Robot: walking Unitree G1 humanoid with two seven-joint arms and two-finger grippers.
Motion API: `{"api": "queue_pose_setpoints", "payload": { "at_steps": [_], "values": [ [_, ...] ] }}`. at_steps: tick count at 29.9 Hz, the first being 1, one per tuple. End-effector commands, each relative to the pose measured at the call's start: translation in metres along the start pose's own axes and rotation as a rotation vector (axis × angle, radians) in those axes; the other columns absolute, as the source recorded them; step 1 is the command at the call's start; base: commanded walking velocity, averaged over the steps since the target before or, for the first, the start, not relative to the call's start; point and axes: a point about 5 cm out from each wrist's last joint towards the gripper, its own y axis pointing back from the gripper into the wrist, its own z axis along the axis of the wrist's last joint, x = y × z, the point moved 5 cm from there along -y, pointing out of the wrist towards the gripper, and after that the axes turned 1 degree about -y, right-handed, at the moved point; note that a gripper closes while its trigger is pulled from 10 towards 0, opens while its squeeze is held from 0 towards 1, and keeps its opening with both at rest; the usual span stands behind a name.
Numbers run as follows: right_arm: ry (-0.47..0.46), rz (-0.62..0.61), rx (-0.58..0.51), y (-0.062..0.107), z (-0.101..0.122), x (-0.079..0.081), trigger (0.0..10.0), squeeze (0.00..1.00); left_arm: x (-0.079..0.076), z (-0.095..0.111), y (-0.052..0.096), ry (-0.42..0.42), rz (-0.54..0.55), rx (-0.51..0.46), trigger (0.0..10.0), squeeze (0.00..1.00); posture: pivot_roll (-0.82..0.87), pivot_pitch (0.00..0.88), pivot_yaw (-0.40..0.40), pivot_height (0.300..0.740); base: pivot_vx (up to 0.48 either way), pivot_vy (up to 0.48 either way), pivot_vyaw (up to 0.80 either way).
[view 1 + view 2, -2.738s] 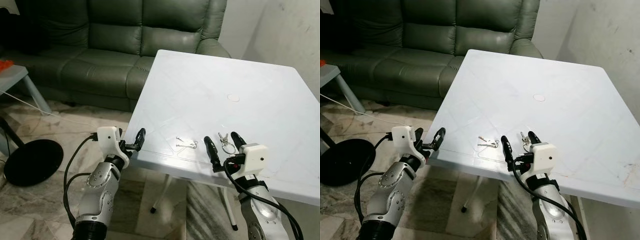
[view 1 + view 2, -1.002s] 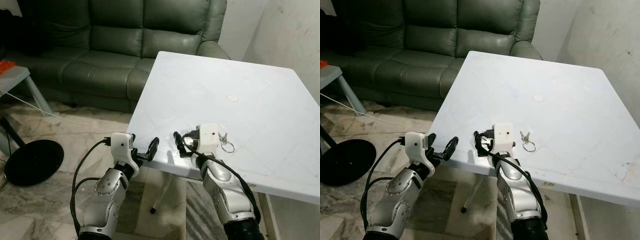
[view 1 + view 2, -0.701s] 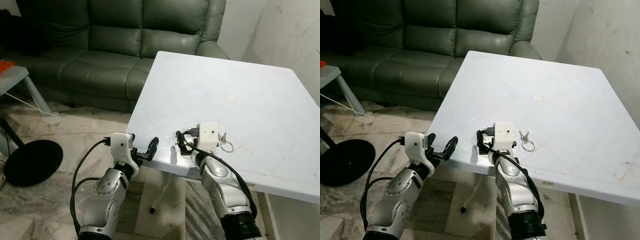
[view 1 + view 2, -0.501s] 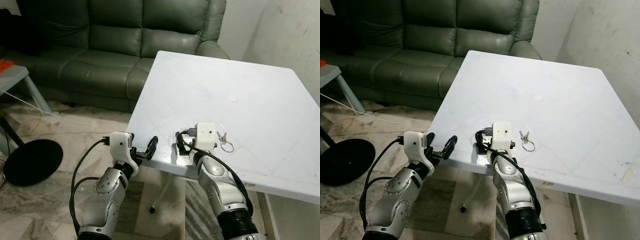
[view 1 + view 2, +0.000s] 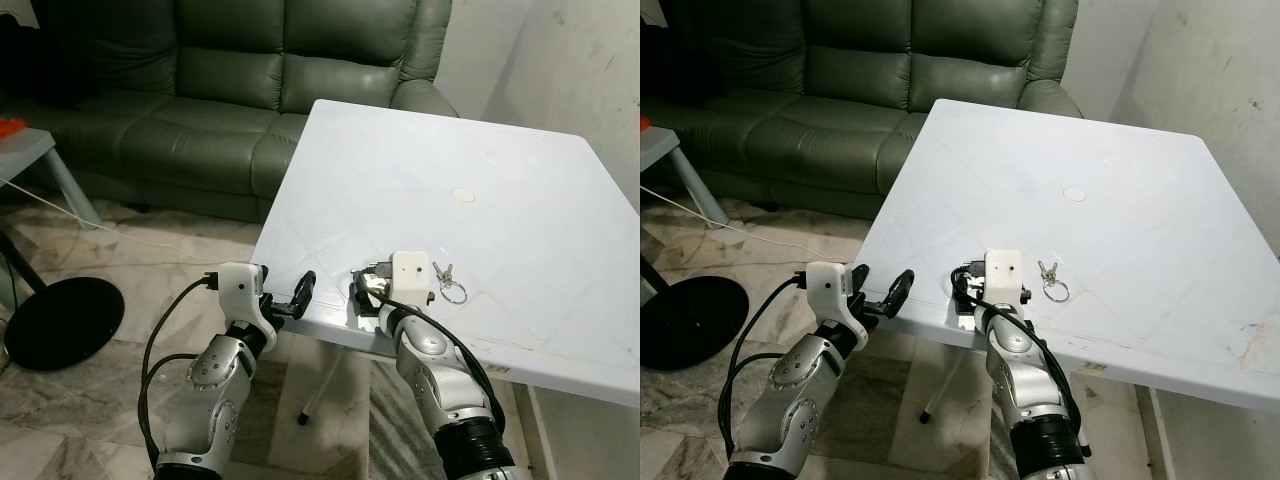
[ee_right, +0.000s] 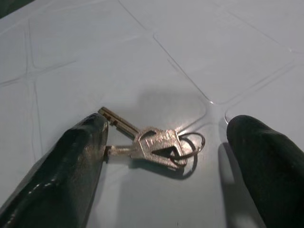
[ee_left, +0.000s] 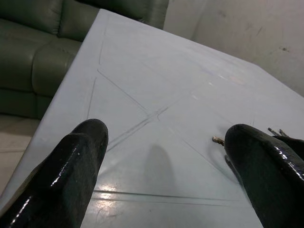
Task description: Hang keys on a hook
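Silvery metal keys on a thin ring (image 6: 154, 146) lie flat on the white plastic table (image 5: 420, 180), between my right gripper's (image 6: 166, 161) spread, empty fingers. Light, slippery; I'd pinch the bows.

We see our right gripper (image 6: 164, 156) reaching forward and low, fingers spread wide; our left gripper (image 5: 292, 300) held out level beside it, fingers also parted

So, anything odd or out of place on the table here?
Two key sets lie on the white table: one bunch between the right gripper's open fingers, another keyring just beyond its wrist. No hook to hang them on is anywhere visible.
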Motion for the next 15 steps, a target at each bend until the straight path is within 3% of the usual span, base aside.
{"api": "queue_pose_setpoints", "payload": {
  "at_steps": [1,2,6,7,15],
  "values": [
    [-0.002,-0.03,0.002,0.0007,-0.0009,-0.006,4.7,0.0,-0.0052,0.0013,0.0,0.01,-0.005,-0.005,10.0,0.0,-0.01,0.038,-0.082,0.74,0.0,0.0,0.0],
    [-0.011,-0.03,-0.009,0.0011,0.0,-0.0061,1.8,0.0,-0.0051,0.0012,0.0,0.01,-0.005,-0.004,10.0,0.0,-0.01,0.038,-0.082,0.74,0.0,0.0,0.0],
    [-0.012,-0.032,-0.013,0.0012,0.0004,-0.0069,1.4,0.0,-0.0049,0.0015,-0.0002,0.01,-0.005,-0.004,10.0,0.0,-0.01,0.037,-0.082,0.74,0.0,0.0,0.0],
    [-0.008,-0.035,-0.013,0.0012,0.0005,-0.0077,0.0,0.0,-0.0048,0.0015,-0.0003,0.01,-0.004,-0.004,10.0,0.0,-0.01,0.037,-0.082,0.74,0.0,0.0,0.0],
    [-0.016,-0.028,-0.029,0.002,0.003,-0.0084,0.0,0.0,-0.0056,0.0016,-0.0012,0.012,-0.006,-0.003,10.0,0.0,-0.01,0.034,-0.081,0.74,0.0,0.0,0.0]
  ]
}}
